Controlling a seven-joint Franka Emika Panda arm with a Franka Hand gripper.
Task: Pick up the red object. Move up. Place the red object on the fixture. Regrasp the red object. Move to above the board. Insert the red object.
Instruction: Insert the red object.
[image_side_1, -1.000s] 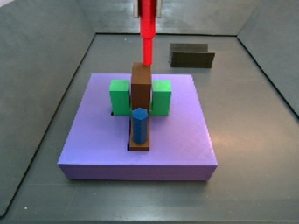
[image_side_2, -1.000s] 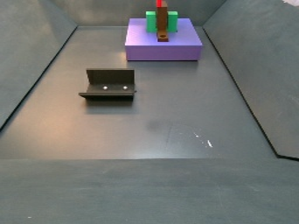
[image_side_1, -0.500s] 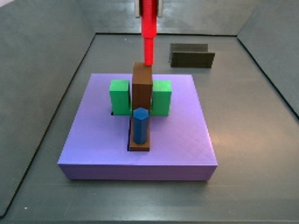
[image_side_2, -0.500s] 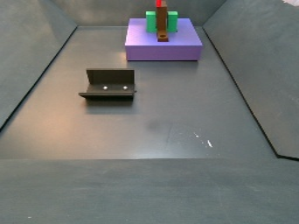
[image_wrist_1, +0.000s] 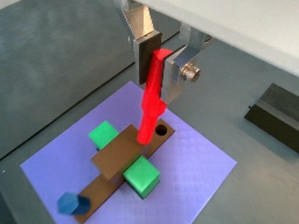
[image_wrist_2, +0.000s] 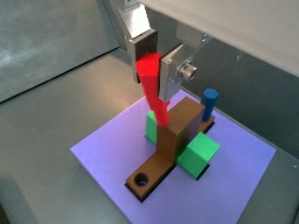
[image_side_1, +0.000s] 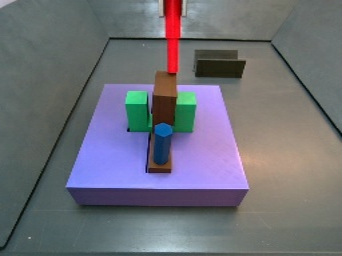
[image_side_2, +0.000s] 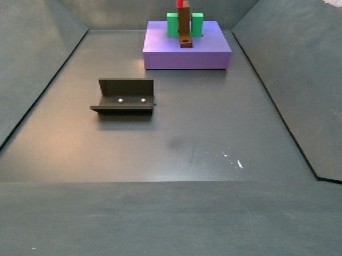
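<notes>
Insert step: red stick (image_wrist_1: 153, 96) above the board (image_side_1: 201, 160).
Hand (image_wrist_1: 162, 63) clamped on stick top, over brown bar (image_wrist_1: 122, 155); next, lift the tip up off the bar.

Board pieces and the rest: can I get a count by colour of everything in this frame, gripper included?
Red stick, held upright over the board in the gripper: 1
Green blocks: 2
Brown bar: 1
Blue peg: 1
Purple board: 1
Dark fixture, on the floor away from the board: 1
Total: 7
</notes>
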